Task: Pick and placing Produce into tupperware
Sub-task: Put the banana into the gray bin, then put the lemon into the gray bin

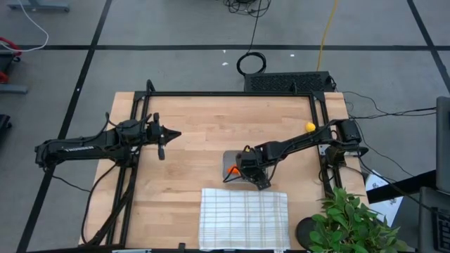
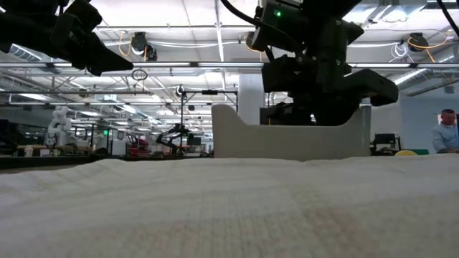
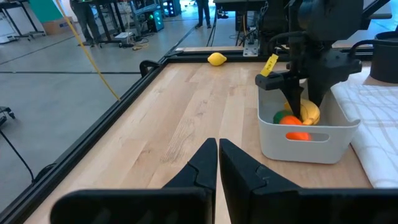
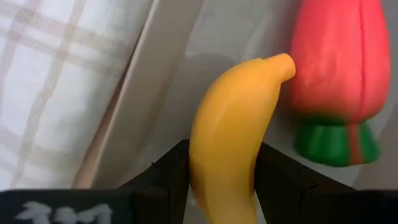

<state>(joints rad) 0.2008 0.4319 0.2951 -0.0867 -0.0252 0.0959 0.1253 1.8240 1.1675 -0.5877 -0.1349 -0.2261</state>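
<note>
The tupperware (image 3: 273,140), a pale grey box, stands mid-table just beyond the cloth. Inside it lies the orange carrot (image 4: 336,62) with its green top (image 4: 336,143). My right gripper (image 4: 221,163) reaches down into the box (image 1: 229,160) and is part open around the yellow banana (image 4: 233,118), whose far tip is beside the carrot. The small round yellow fruit (image 1: 309,126) lies on the bare wood near the table's far right. My left gripper (image 1: 176,133) hovers shut at the table's left, holding nothing. My right gripper has the banana's two sides (image 4: 205,155) between its two fingers (image 4: 169,169), which lie across it. They come steeply from above, pointing down into the tupperware. The banana sticks out past the fingertips with its tip (image 4: 283,65) next to the carrot. Whether it rests on the box floor I cannot tell.
A white grid-striped cloth (image 1: 244,218) lies at the near edge, close against the tupperware. A leafy potted plant (image 1: 355,225) stands at the near right corner. A black frame (image 1: 232,93) runs along the table's edges. Bare wood lies between the left gripper and the box.
</note>
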